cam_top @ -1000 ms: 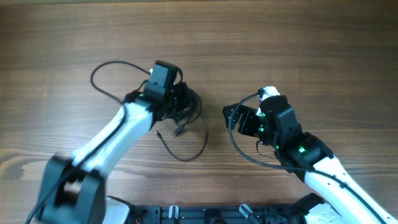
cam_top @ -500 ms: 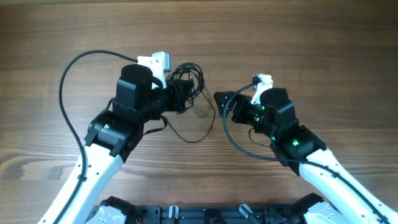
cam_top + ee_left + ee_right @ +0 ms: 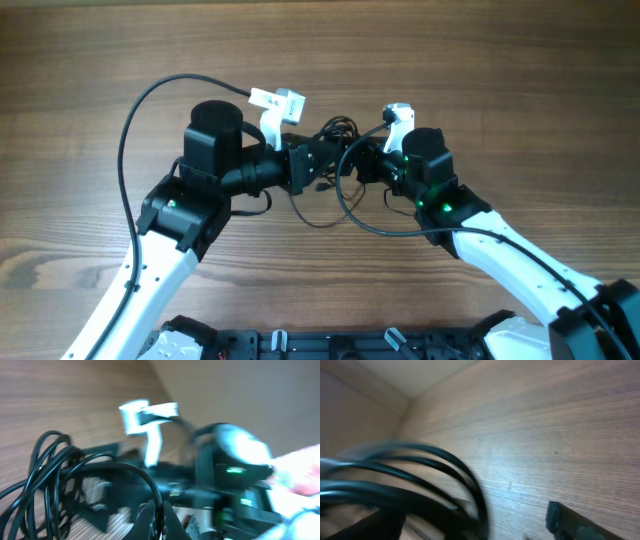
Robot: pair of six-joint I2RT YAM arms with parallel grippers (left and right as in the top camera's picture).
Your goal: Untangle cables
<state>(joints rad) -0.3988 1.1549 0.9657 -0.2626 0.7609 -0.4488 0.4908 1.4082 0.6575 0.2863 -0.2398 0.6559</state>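
The cables (image 3: pixel 338 127) are a bunch of thin black loops held up over the middle of the wooden table (image 3: pixel 480 70). One thin strand (image 3: pixel 316 223) hangs down toward the table. My left gripper (image 3: pixel 318 168) points right and is shut on a cord of the bunch. In the left wrist view its closed fingertips (image 3: pixel 158 516) pinch one black cord, and more cable loops (image 3: pixel 45 475) curl to the left. My right gripper (image 3: pixel 362 165) faces it from the right, open. In the blurred right wrist view the cable loops (image 3: pixel 425 472) lie between its fingers, with one finger (image 3: pixel 565 520) at the right.
Thicker black arm wires arc wide: one (image 3: pixel 130 150) loops left of the left arm, another (image 3: pixel 375 225) curves below the right gripper. White camera mounts (image 3: pixel 280 103) stick up by both wrists. The two arms nearly meet head-on at the table's middle.
The left gripper has carried the cable bunch right and up off the table. The right gripper has moved left up to the bunch, and its jaws have narrowed a little.
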